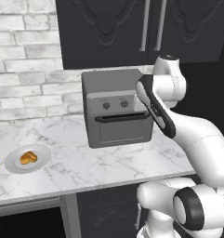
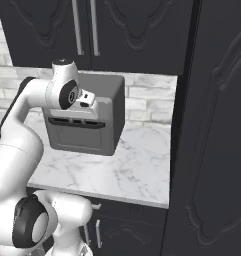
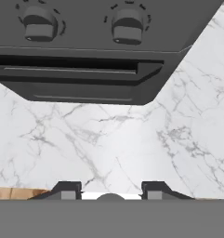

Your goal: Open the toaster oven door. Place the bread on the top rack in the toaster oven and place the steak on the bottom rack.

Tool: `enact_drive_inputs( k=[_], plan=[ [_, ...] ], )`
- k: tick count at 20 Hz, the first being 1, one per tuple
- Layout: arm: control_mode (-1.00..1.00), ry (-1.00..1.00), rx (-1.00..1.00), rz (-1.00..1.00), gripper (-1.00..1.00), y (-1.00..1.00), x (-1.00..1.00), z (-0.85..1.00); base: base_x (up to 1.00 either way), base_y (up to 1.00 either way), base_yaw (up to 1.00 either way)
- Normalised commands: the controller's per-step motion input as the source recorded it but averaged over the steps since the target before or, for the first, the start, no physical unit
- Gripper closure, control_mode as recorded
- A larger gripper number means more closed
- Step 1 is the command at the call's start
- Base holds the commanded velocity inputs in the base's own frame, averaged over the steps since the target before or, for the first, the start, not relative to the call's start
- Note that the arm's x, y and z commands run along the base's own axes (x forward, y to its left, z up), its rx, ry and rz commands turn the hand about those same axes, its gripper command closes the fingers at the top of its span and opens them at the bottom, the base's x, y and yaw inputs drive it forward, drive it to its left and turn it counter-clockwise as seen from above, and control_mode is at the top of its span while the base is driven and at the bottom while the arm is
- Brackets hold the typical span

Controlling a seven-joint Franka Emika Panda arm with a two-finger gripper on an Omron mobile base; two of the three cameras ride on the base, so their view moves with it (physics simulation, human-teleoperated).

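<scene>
Parted, empty fingers hover just before the closed toaster oven door.

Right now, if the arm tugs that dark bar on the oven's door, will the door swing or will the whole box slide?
The toaster oven door is shut, and its bar handle runs nearly its full width, so a pull should probably swing it open stiffly. The toaster oven looks boxy and sits flat on smooth marble counter, so it might slide slightly.

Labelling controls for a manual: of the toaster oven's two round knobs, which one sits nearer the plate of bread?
The left knob on the toaster oven. It sits toward the side where the plate holding the bread lies; the right knob is toward the arm.
</scene>
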Motion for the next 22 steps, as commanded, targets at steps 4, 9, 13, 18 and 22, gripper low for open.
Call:
enact_drive_inputs(
  k=[4,9,13,18,22],
  plan=[
    [1.00,0.00,0.00,0.00,-1.00,0.00,0.00,0.00,0.00,0.00,0.00],
    [1.00,0.00,0.00,0.00,-1.00,0.00,0.00,0.00,0.00,0.00,0.00],
    [1.00,0.00,0.00,0.00,-1.00,0.00,0.00,0.00,-0.04,0.00,0.00],
    [1.00,0.00,0.00,0.00,-1.00,0.00,0.00,0.00,-0.33,0.52,0.00],
    [1.00,0.00,0.00,0.00,-1.00,0.00,0.00,0.00,-0.22,0.72,-0.01]
  ],
)
